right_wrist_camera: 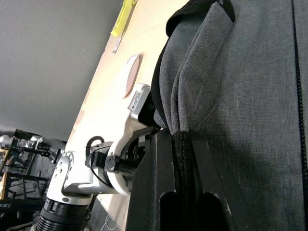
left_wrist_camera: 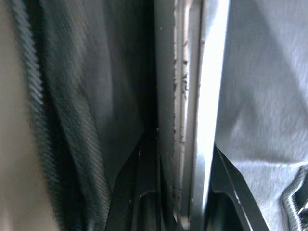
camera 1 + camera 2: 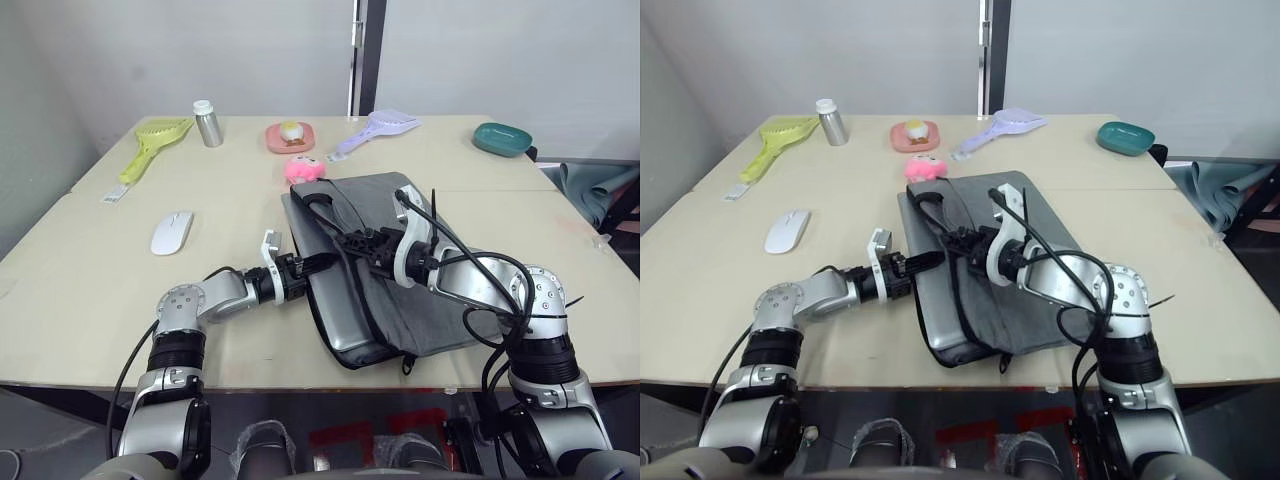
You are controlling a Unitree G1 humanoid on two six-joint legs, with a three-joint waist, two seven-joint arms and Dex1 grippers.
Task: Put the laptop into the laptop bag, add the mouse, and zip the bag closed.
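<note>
Sliding the thin silver metal laptop [image 3: 325, 290] fully into the flat grey fabric laptop bag [image 3: 420, 270] is the step in hand, and it looks partly done: the laptop's left and near edges show outside the bag's black-zippered mouth. The right gripper [image 3: 352, 244] has its jaws closed on a pinch of the bag's upper flap and black edging, holding the mouth open; the left gripper [image 3: 322, 265] sits at the laptop's exposed edge, its jaws straddling that edge in the wrist view, though whether they squeeze it I cannot tell. Doing this well probably means keeping the flap lifted while pushing evenly, so no corner snags the zipper. Away to the left on the pale wooden desk [image 3: 90, 270], the small white oval mouse [image 3: 171, 232] lies alone.
</note>
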